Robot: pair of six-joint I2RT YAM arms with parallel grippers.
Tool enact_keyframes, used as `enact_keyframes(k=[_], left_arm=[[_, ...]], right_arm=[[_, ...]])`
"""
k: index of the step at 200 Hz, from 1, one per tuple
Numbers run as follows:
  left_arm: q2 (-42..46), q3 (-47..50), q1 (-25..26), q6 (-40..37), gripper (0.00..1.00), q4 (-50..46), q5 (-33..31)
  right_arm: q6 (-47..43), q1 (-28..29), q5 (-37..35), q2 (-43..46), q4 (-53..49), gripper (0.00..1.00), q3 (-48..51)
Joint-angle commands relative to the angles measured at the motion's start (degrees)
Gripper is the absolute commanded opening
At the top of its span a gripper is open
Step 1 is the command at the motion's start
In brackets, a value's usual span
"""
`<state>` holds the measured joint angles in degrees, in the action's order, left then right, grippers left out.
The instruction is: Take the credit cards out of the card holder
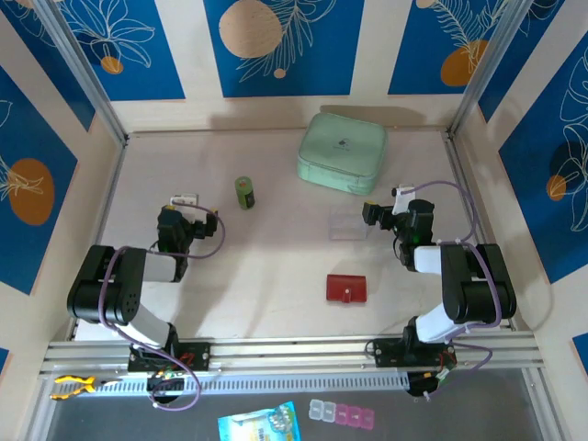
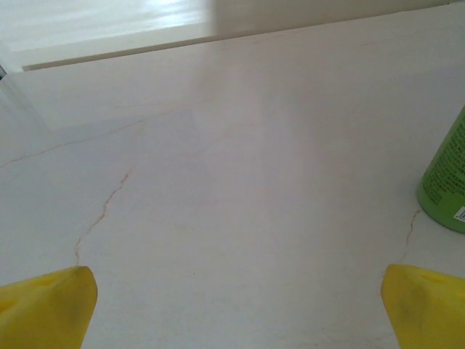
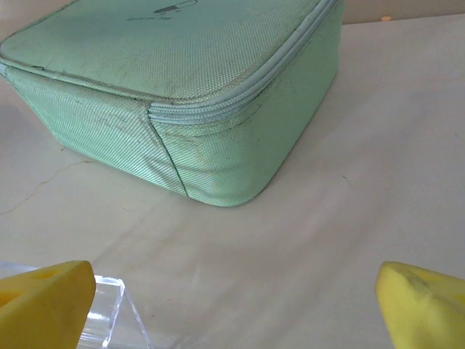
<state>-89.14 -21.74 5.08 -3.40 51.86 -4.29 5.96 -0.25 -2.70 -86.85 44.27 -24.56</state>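
On the pale table [image 1: 276, 303], the flat red snap-tab card holder [image 1: 346, 288] lies shut, credit cards presumably inside; left gripper [image 2: 236, 309] and right gripper [image 3: 232, 309] flank it, wide and empty.

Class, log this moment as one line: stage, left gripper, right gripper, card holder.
stage: not started | left gripper: open, empty | right gripper: open, empty, facing mint-green case | card holder: closed, untouched on table
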Motion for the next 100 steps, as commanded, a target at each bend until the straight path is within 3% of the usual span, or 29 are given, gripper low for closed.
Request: enact_keyframes(k=[1, 100], left_arm=[[-0.5, -0.1, -0.6, -0.2, 1.00, 1.0, 1.7], [-0.4, 0.2, -0.5, -0.3, 1.00, 1.7, 1.5]], right_arm=[[-0.5, -0.6, 1.3, -0.5, 0.6, 0.99, 0.0], [-0.8, 0.1, 0.2, -0.3, 1.0, 0.99, 0.3]])
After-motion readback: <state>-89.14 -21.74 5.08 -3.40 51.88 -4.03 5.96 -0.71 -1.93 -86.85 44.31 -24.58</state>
